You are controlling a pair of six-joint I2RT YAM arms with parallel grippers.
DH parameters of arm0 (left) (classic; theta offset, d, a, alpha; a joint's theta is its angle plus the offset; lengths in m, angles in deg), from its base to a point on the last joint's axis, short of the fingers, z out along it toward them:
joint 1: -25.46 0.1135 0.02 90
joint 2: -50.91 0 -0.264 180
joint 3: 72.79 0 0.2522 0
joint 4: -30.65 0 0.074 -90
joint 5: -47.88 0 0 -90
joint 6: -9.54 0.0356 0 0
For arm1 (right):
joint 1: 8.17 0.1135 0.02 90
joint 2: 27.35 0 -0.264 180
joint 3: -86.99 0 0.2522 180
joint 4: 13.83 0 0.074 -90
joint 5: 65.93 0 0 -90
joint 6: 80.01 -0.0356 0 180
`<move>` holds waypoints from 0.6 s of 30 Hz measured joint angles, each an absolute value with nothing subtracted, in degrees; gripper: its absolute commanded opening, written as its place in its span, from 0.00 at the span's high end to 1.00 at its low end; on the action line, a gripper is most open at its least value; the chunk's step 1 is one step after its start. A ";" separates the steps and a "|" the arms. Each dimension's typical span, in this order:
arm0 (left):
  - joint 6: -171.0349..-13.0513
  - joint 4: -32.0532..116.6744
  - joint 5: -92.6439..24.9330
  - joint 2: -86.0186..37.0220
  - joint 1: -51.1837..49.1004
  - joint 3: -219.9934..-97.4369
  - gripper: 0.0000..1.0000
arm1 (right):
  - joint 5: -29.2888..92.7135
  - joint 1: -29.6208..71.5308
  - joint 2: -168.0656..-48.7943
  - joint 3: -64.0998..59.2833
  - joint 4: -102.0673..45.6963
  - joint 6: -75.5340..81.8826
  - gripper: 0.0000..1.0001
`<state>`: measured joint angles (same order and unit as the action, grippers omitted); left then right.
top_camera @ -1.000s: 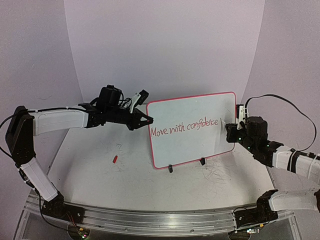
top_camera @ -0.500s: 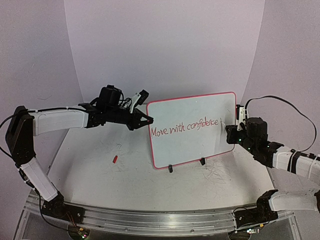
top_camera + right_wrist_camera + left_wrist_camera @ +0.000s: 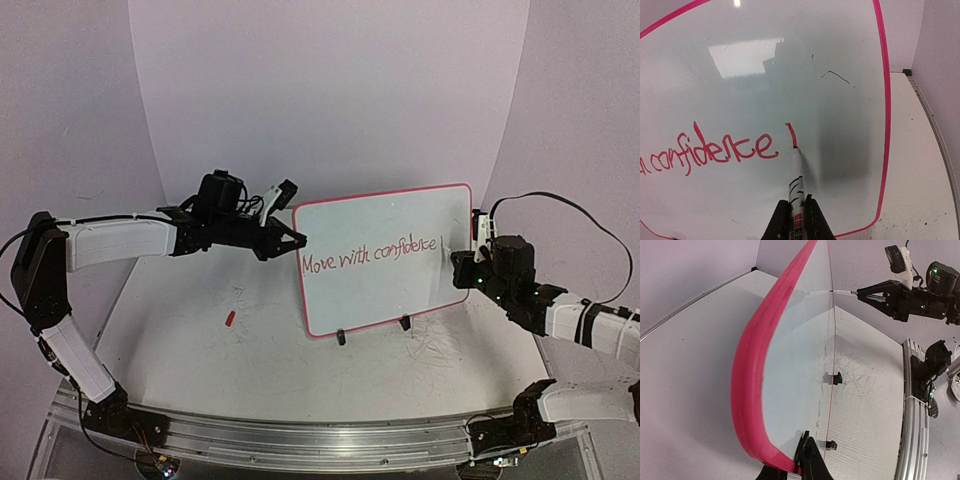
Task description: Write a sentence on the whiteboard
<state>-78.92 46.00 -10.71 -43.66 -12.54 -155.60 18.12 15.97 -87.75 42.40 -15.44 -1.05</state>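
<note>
The whiteboard (image 3: 385,225) stands upright on two black clip feet, red-rimmed. The sentence (image 3: 370,256) in red reads "Move with confidence" with a short vertical stroke after it; its end shows in the right wrist view (image 3: 735,150). My left gripper (image 3: 292,240) is shut on the whiteboard's left edge (image 3: 747,390). My right gripper (image 3: 462,262) is shut on a white marker (image 3: 796,175), whose tip touches the bottom of the vertical stroke (image 3: 791,134). The right gripper and marker also show in the left wrist view (image 3: 860,292).
A small red marker cap (image 3: 230,319) lies on the table left of the board. Grey scribble marks (image 3: 435,345) cover the table in front of the board's right foot. An aluminium rail (image 3: 300,435) runs along the near edge.
The right gripper has shifted very slightly downward with the marker. The left arm and the board have not moved.
</note>
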 measured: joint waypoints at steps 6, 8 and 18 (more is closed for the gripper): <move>-78.92 46.02 -10.74 -43.66 -12.54 -155.60 1.00 | 18.12 15.97 -87.79 42.37 -15.15 -1.02 1.00; -78.92 46.02 -10.72 -43.66 -12.54 -155.60 1.00 | 18.06 15.97 -87.79 42.37 -14.97 -1.02 1.00; -78.84 45.98 -10.74 -43.66 -12.72 -155.63 1.00 | 17.19 15.97 -87.77 41.74 -13.17 -0.82 1.00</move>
